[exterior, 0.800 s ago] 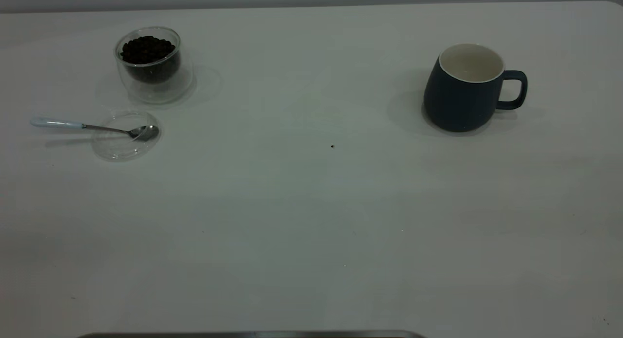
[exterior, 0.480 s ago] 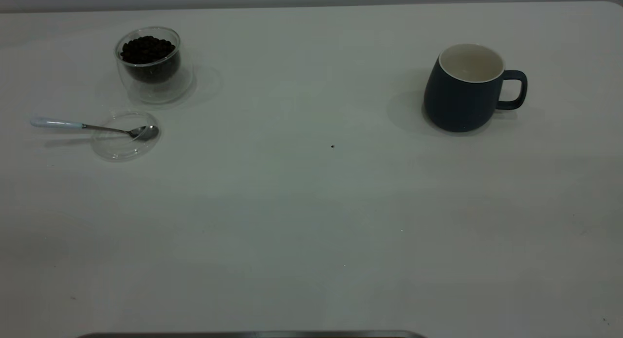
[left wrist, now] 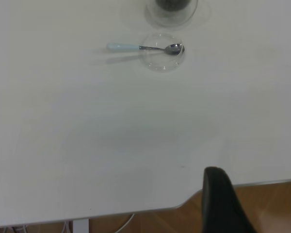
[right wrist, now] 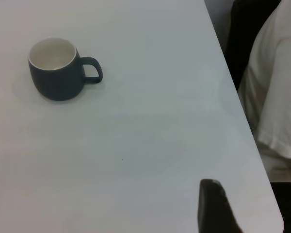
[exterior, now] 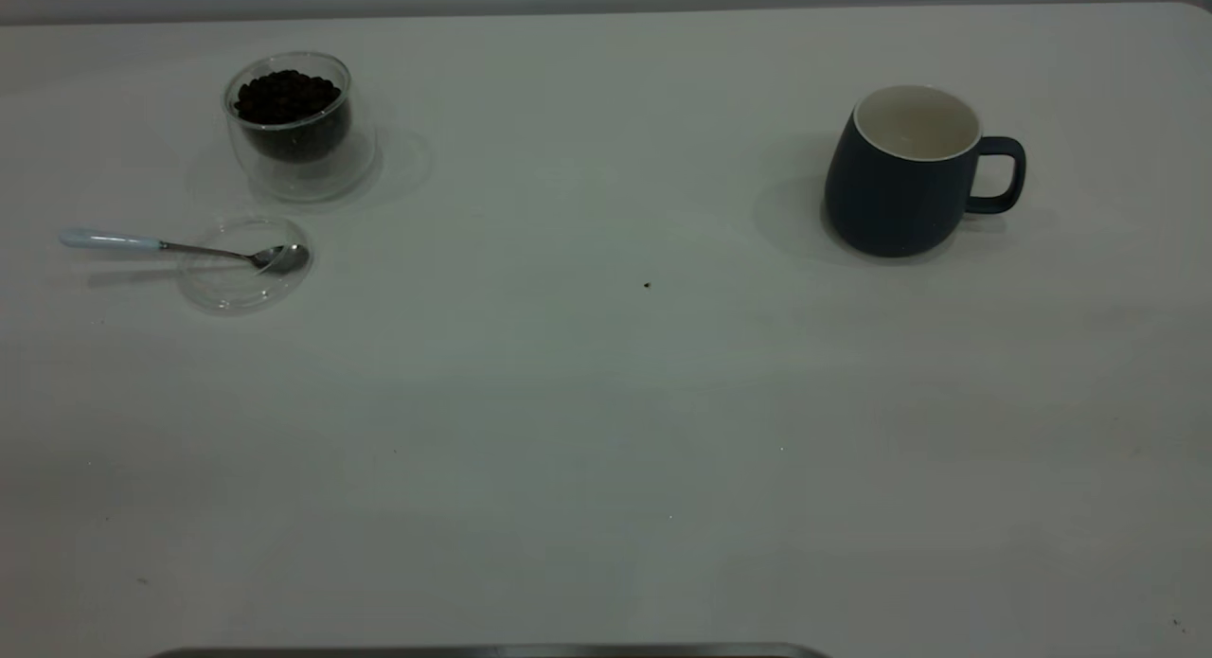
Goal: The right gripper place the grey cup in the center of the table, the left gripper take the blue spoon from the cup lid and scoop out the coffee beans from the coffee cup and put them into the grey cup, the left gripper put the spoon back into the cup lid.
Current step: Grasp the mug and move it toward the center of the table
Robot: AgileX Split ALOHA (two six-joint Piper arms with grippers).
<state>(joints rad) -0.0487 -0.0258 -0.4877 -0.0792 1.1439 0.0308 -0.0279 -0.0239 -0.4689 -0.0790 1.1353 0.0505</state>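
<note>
The grey cup (exterior: 900, 180) stands upright at the table's right, handle pointing right, its white inside bare; it also shows in the right wrist view (right wrist: 56, 73). At the far left the clear coffee cup (exterior: 298, 133) holds coffee beans (exterior: 284, 95). In front of it lies the cup lid (exterior: 241, 275) with the blue spoon (exterior: 170, 246) resting bowl-in-lid, handle pointing left. The left gripper (left wrist: 259, 204) hangs open off the table's near edge, far from the spoon (left wrist: 136, 47) and lid (left wrist: 162, 58). The right gripper (right wrist: 254, 211) is open near the table's corner, well away from the cup.
The white table (exterior: 606, 431) carries a tiny dark speck (exterior: 647, 284) near its middle. A person in a white shirt (right wrist: 276, 97) is close beside the table's edge in the right wrist view. A brown floor (left wrist: 184, 221) shows beyond the near edge.
</note>
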